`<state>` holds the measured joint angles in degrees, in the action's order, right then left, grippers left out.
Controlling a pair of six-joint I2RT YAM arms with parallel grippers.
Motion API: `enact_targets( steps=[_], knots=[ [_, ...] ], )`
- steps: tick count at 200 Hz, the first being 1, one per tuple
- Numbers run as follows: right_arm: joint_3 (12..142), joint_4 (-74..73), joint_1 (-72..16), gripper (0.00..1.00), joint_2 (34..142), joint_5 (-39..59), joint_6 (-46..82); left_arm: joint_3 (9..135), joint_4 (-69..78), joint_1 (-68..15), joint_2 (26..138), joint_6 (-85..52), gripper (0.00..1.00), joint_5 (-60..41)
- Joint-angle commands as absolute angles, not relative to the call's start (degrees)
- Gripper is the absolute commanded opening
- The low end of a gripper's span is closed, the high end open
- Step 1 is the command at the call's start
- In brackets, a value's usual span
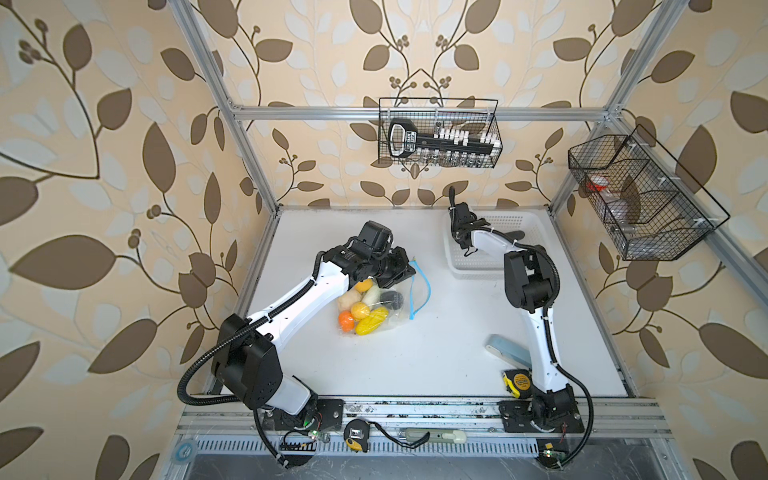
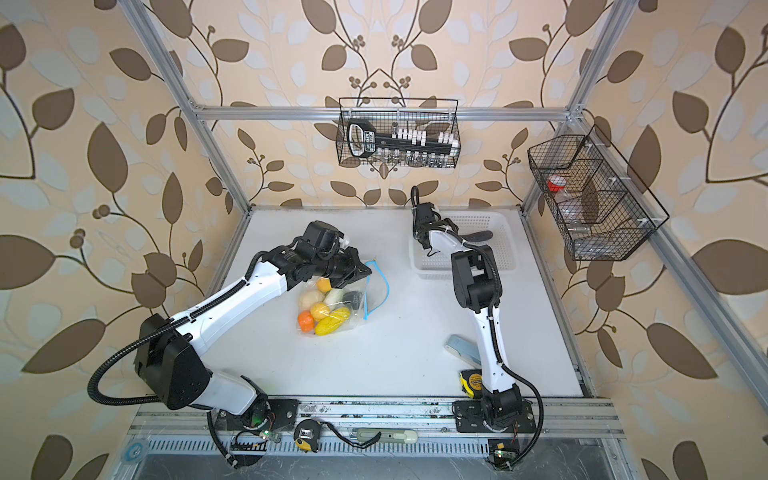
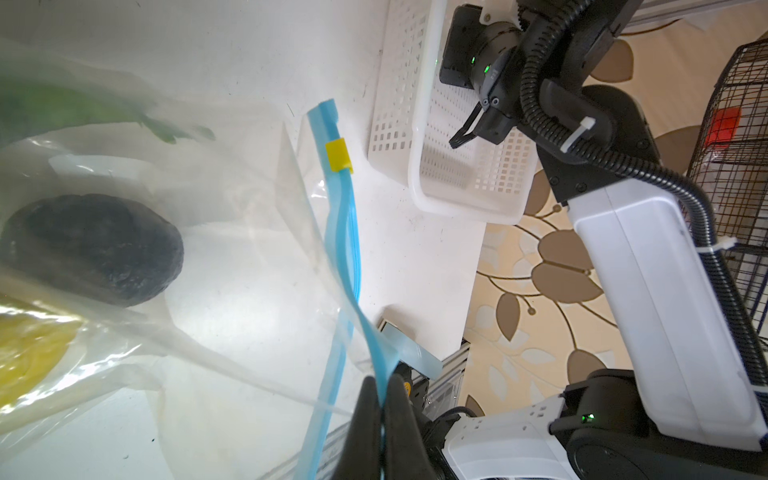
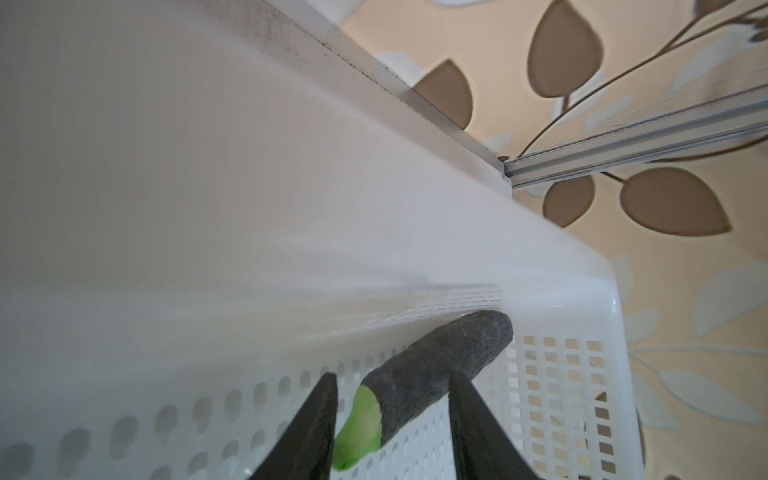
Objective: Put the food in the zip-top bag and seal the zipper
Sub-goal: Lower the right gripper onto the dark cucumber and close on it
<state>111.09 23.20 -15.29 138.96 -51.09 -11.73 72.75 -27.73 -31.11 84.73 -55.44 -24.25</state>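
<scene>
Left gripper (image 3: 380, 388) pressed together on the light-blue zipper (image 3: 345, 232). Zip-top bag (image 1: 397, 322) centre-left on table (image 1: 436, 353), toy food (image 1: 370, 324) inside. Right gripper (image 4: 392, 376) spread, just short of dark-green cucumber (image 4: 436, 361) in white basket (image 1: 478, 268), far right.

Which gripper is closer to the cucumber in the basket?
Right. The right gripper has its fingers just short of the cucumber in the basket; the left gripper, across the table, is shut on the blue zipper.
</scene>
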Motion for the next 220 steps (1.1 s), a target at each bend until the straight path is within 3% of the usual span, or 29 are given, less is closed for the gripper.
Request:
enact_targets(
  steps=[1, 84, 159, 220],
  knots=[
    [109.4, 25.2, -15.0, 0.44, 139.3, -51.6, -11.1, 72.6, -27.0, -30.4, 84.6, -54.0, 0.02, -25.4],
    [106.5, 26.5, -15.3, 0.53, 137.2, -50.2, -8.9, 72.1, -26.7, -30.4, 84.0, -54.1, 0.02, -25.7],
    [105.0, 24.8, -14.9, 0.44, 136.8, -50.6, -8.5, 71.6, -27.4, -29.9, 82.9, -53.8, 0.02, -25.7],
    [106.0, 23.2, -14.8, 0.49, 135.6, -51.2, -9.2, 71.2, -27.7, -29.6, 82.8, -53.7, 0.02, -25.6]
  ],
)
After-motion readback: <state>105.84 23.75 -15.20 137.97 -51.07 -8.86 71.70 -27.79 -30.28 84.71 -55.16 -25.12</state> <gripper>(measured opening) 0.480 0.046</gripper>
